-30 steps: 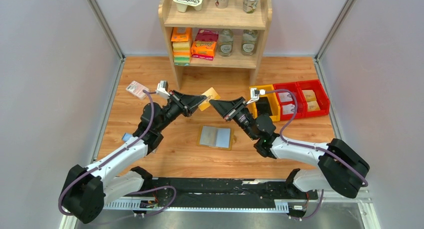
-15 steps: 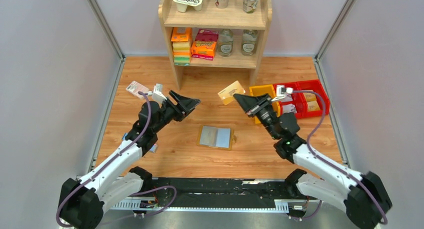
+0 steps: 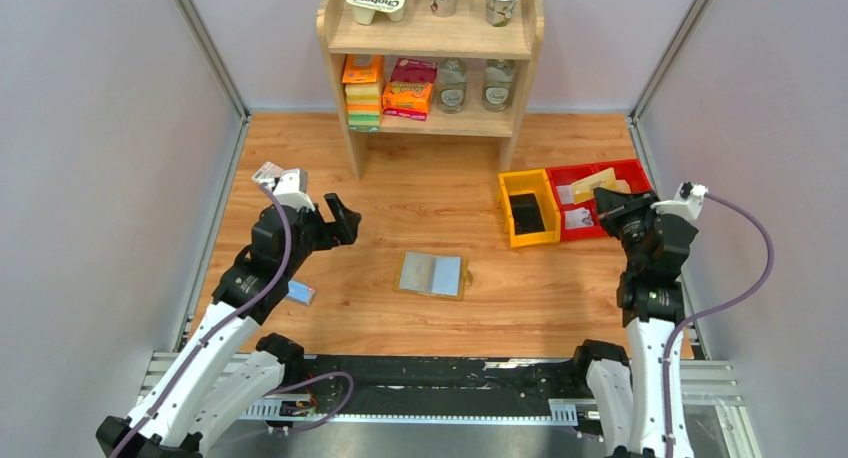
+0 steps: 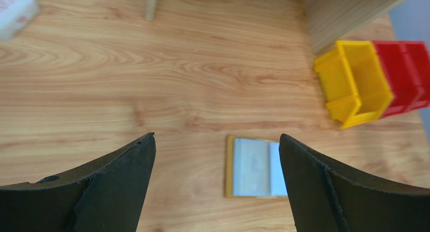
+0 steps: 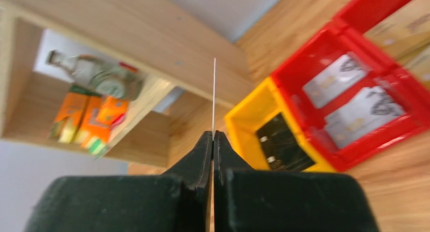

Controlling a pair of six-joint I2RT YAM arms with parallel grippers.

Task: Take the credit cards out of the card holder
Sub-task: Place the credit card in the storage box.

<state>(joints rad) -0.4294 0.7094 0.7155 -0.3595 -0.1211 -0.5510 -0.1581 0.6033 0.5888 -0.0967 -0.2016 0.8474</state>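
Observation:
The card holder [image 3: 432, 275] lies open and flat mid-table, tan edged with grey-blue panels facing up. It also shows in the left wrist view, where the card holder [image 4: 252, 166] lies beyond the fingers. My left gripper [image 3: 344, 220] is open and empty, hanging above the table left of the holder, and the left gripper [image 4: 217, 141] has its jaws wide apart. My right gripper [image 3: 605, 198] is shut on a tan credit card [image 3: 590, 185] above the red bins. Edge-on, the card [image 5: 214, 90] sticks up from the right gripper [image 5: 213, 136].
A yellow bin [image 3: 528, 208] and red bins [image 3: 632, 168] with cards inside stand at the right. A wooden shelf [image 3: 432, 38] with goods stands at the back. A pink-white packet [image 3: 268, 174] lies far left and a blue bar [image 3: 300, 293] near the left arm.
The left gripper let go of the card, opened wide and drew back to the left. The right arm swung right, carrying the card from mid-table to over the red bins.

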